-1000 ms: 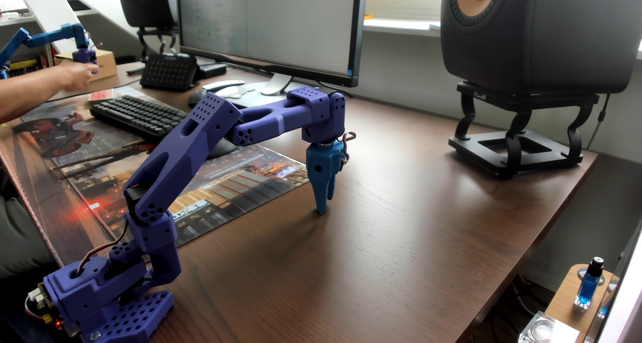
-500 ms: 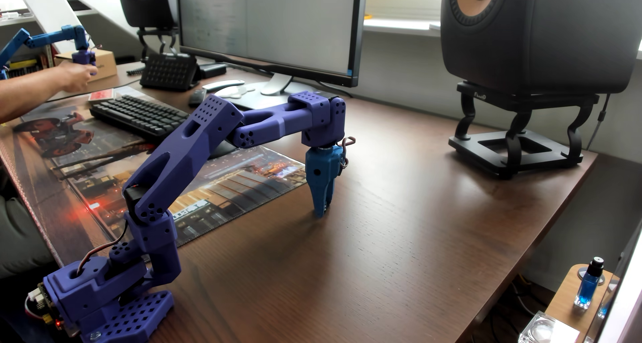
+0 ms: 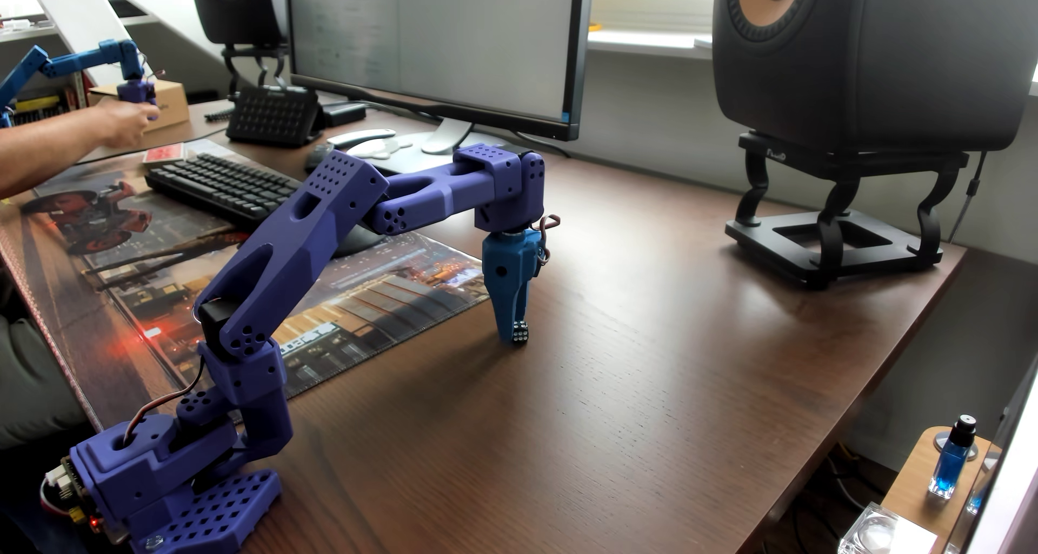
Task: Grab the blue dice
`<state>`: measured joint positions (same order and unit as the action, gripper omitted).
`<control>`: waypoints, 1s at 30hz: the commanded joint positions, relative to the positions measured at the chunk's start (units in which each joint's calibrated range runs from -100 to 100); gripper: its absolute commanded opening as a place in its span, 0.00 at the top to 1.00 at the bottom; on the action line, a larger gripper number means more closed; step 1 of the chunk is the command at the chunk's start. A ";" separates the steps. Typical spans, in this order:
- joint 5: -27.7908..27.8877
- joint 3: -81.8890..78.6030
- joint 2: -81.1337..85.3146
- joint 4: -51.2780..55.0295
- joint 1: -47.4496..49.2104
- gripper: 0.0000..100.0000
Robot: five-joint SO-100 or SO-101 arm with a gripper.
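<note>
The blue dice point(image 3: 520, 333) is a tiny near-black cube with white pips. It sits at the desk surface in the middle of the other view, just right of the desk mat's edge. My gripper point(image 3: 514, 329), light blue on a purple arm, points straight down over it. Its two fingertips are closed against the die's sides, one finger point(image 3: 501, 312) on the left and the other on the right. The die's underside looks level with the wooden desk point(image 3: 646, 391); I cannot tell whether it is lifted.
A printed desk mat point(image 3: 337, 307) lies left of the gripper, with a keyboard point(image 3: 224, 186) behind it. A monitor point(image 3: 438, 43) and a speaker on a stand point(image 3: 842, 217) are at the back. A blue-liquid bottle point(image 3: 949, 464) stands on a side shelf at the right. A person's hand point(image 3: 121, 122) holds a second arm at far left.
</note>
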<state>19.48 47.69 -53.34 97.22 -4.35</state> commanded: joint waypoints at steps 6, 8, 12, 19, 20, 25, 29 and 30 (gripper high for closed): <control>0.98 7.01 2.24 1.16 -3.02 0.77; 0.98 7.10 2.40 1.41 -3.51 0.77; 0.98 6.83 2.15 1.41 -3.34 0.77; 0.55 6.74 1.73 1.50 -3.02 0.81; 0.55 6.74 1.73 1.50 -3.02 0.82; 0.50 6.74 1.73 1.50 -2.36 0.82; -0.44 6.65 1.73 1.58 -1.46 0.82; -0.50 6.56 1.73 1.58 -0.97 0.82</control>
<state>19.74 50.38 -53.43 97.22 -7.03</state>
